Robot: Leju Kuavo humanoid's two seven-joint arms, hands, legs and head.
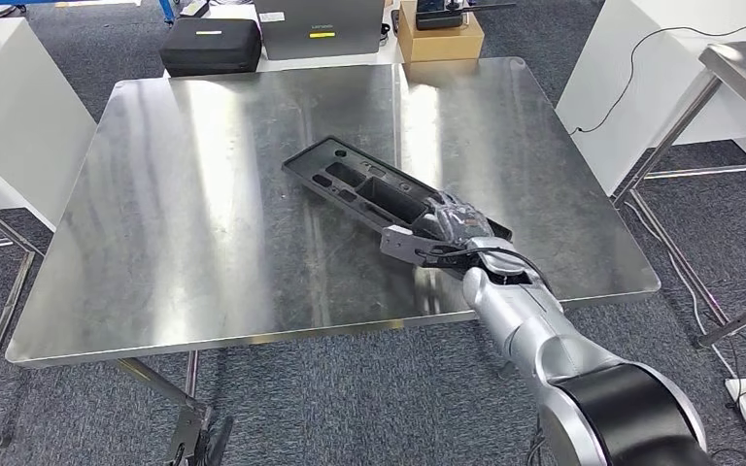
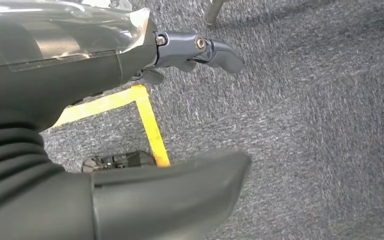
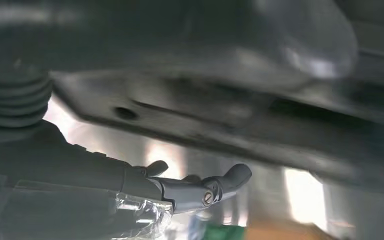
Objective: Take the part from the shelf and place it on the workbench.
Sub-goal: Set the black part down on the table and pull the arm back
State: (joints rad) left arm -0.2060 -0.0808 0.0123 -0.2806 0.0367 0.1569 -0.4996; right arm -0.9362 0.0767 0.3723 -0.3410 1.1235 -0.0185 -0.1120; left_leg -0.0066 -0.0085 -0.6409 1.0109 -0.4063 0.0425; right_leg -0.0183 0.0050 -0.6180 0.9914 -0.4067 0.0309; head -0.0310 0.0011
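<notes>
Black plastic part (image 1: pixel 379 184) lying diagonally on the steel workbench (image 1: pixel 204 223).
Right hand (image 1: pixel 452 225) is resting on its end toward the near right corner; can't tell whether fingers are clamping. Left hand (image 2: pixel 130 125) is hanging, fingers apart.

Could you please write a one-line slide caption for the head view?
Right robot hand on the near end of the black part lying on the steel workbench.

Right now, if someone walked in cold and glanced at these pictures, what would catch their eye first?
First, the long black part lying aslant in the middle of the shiny steel workbench. Next, the right hand at the part's near end, with its silver arm running in from the lower right; whether it grips the part is hard to tell. The left hand hangs over grey carpet marked with yellow tape.
</notes>
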